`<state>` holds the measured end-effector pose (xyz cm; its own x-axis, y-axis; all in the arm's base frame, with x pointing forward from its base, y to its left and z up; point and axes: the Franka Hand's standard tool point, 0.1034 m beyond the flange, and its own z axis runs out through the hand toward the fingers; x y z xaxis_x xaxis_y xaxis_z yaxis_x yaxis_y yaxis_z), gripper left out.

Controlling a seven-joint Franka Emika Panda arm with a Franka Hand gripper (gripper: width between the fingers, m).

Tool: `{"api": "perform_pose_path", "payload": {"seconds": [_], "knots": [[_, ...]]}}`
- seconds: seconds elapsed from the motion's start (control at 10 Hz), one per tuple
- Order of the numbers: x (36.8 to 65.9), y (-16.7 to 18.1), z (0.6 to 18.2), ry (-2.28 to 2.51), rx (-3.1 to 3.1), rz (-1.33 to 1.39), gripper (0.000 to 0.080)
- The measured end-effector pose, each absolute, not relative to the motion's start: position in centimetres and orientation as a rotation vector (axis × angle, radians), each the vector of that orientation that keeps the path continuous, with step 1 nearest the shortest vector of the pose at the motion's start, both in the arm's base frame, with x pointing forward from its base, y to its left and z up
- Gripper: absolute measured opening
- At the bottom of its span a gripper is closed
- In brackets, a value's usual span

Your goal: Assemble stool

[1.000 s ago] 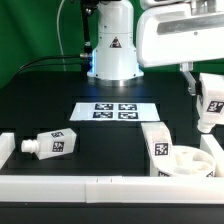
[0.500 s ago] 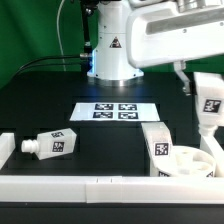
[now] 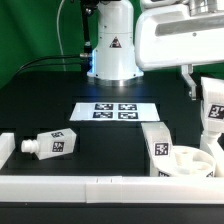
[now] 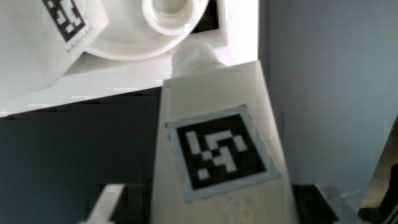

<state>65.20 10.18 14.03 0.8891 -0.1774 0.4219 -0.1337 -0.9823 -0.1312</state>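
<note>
Over the last second the hand (image 3: 212, 93) has carried its leg (image 3: 213, 113) slightly lower. It is clamped on that leg, whose long axis points straight away from the hand. The seat (image 3: 188, 160) lies just beyond the leg's tip, its socket (image 4: 169, 12) seemingly a little aside.

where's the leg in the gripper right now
The held leg hangs in the gripper at the exterior view's far right, just above the seat's right side and right of the upright leg.
</note>
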Motion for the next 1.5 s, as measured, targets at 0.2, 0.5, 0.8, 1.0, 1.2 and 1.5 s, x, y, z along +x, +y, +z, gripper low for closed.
{"api": "perform_pose_path", "payload": {"seconds": [0.2,0.5,0.8,1.0,1.2,1.5], "knots": [[64.3,9.6,12.3,0.247,-2.965,-0.719,0.0324],[64.0,10.0,11.4,0.241,-2.971,-0.715,0.0324],[63.6,10.1,10.4,0.234,-2.982,-0.696,0.0324],[63.4,10.1,9.8,0.232,-2.989,-0.687,0.0324],[63.2,10.5,9.2,0.222,-2.992,-0.682,0.0324],[63.2,10.6,8.7,0.215,-2.995,-0.699,0.0324]]}}
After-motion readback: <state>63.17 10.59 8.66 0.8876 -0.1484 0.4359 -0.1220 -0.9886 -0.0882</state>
